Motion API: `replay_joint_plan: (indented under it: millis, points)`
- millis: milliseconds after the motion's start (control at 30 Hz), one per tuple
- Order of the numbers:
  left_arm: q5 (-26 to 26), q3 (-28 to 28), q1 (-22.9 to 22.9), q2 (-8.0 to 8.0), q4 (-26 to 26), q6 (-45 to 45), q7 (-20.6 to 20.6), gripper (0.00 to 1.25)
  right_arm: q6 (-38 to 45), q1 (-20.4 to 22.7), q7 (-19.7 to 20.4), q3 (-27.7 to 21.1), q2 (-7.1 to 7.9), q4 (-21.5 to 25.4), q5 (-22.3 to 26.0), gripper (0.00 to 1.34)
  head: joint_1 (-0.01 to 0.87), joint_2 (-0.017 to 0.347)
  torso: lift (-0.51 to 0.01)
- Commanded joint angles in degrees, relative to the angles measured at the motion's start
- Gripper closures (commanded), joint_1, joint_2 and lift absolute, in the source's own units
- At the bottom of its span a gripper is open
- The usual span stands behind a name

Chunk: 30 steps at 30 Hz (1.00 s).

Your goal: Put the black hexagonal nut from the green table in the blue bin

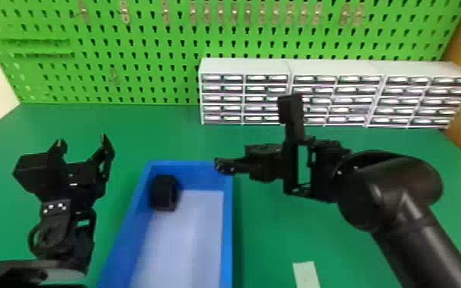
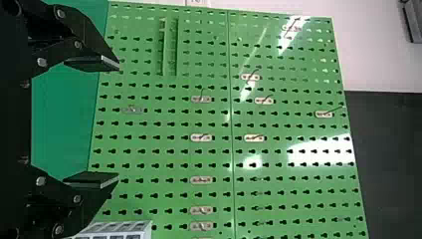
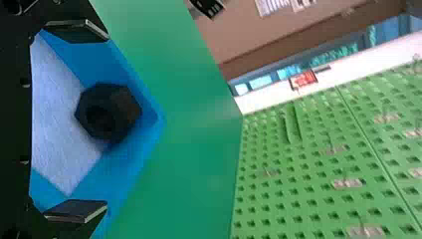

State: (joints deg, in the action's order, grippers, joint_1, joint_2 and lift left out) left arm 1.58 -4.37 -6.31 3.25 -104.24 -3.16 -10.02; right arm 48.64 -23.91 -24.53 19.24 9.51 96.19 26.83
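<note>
Blue walls stand around the black hexagonal nut (image 1: 164, 192), which sits inside the blue bin (image 1: 227, 229), in its far left corner as the head view shows it. The open hole in the nut faces toward the right wrist camera. The bin has a pale floor and rests on the green worktop (image 1: 272, 237).

The right gripper (image 1: 219, 165) hangs over the bin's far right corner, its arm reaching in from the lower right of the head view. In the right wrist view, the jaws of the right gripper (image 3: 106, 121) are spread wide with nothing between their tips; the nut lies beyond them, untouched.

The left gripper (image 1: 82, 139) is above the worktop, to the left of the bin. Its jaws are spread as well and hold nothing, with the pegboard (image 2: 214, 154) behind them in the left wrist view.

Along the far side of the worktop, the green pegboard rises, with a row of metal hooks (image 1: 247, 13) near its top. White drawer cabinets (image 1: 245, 66) stand before it on the right. A pale strip (image 1: 306, 274) lies on the worktop, to the right of the bin.
</note>
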Motion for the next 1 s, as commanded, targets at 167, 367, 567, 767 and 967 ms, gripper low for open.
replay_joint_plan:
  millis: [167, 367, 567, 767, 967]
  points:
    - [-0.2, 0.4, 0.3, 0.00, 0.1, 0.2, 0.0, 0.46, -2.9, 0.4, -0.2, -7.4, -1.43, 0.8, -4.0, 0.12, 0.657, 0.057, -0.095]
    - [-0.4, 1.1, 0.9, 0.00, 0.4, 0.5, 0.0, 0.46, -6.2, 0.7, -0.2, -10.0, -2.39, 0.8, -8.7, 0.11, 0.657, 0.057, -0.095]
    - [-0.4, 1.5, 0.9, 0.00, 0.5, 0.5, 0.0, 0.46, -9.8, 1.5, -0.1, -12.2, -3.10, 0.3, -11.6, 0.12, 0.657, 0.057, -0.095]
    - [-0.3, 1.7, 0.9, 0.00, 0.5, 0.6, 0.0, 0.46, -15.8, 2.6, 0.0, -13.8, -3.54, -2.1, -12.3, 0.12, 0.657, 0.057, -0.095]
    - [-0.3, 1.8, 0.9, 0.00, 0.5, 0.6, 0.0, 0.46, -20.2, 4.5, 3.1, -15.0, -4.42, -3.0, -12.2, 0.12, 0.657, 0.057, -0.095]
